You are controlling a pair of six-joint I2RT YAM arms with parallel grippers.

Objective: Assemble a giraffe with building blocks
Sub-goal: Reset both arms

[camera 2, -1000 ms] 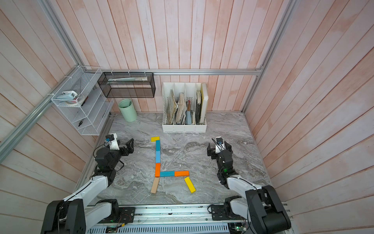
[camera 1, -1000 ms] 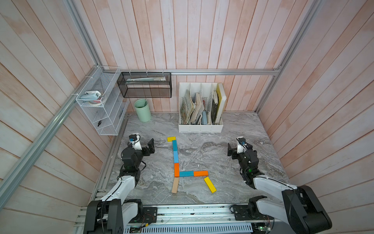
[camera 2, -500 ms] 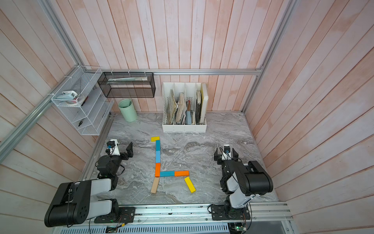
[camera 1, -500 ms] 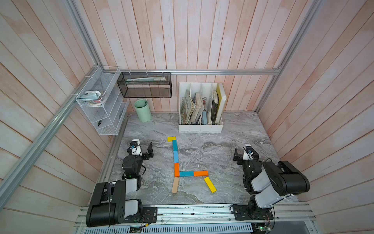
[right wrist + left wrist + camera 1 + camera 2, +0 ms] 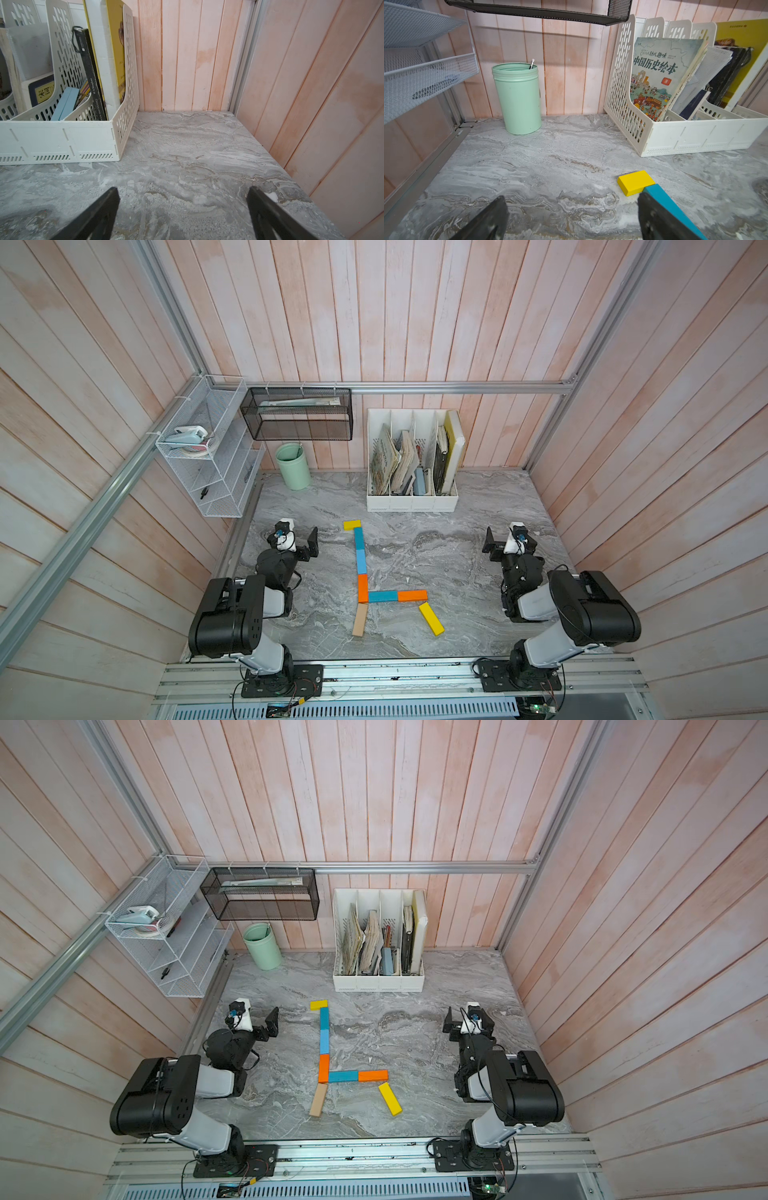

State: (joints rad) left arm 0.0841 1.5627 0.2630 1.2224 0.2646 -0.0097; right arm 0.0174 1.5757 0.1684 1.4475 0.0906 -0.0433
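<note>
Marble desk (image 5: 457, 531) carries the flat giraffe (image 5: 360, 562), seemingly finished; left end effector (image 5: 571, 197) and right end effector (image 5: 183, 189) gape empty either side, likely clearing it.

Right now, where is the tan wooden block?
In both top views the tan block lies front-middle on the table, at the near end of the neck's orange block, left of the slanted yellow block.

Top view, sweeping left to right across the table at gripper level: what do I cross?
You cross the left gripper → blue neck blocks → right gripper.
</note>
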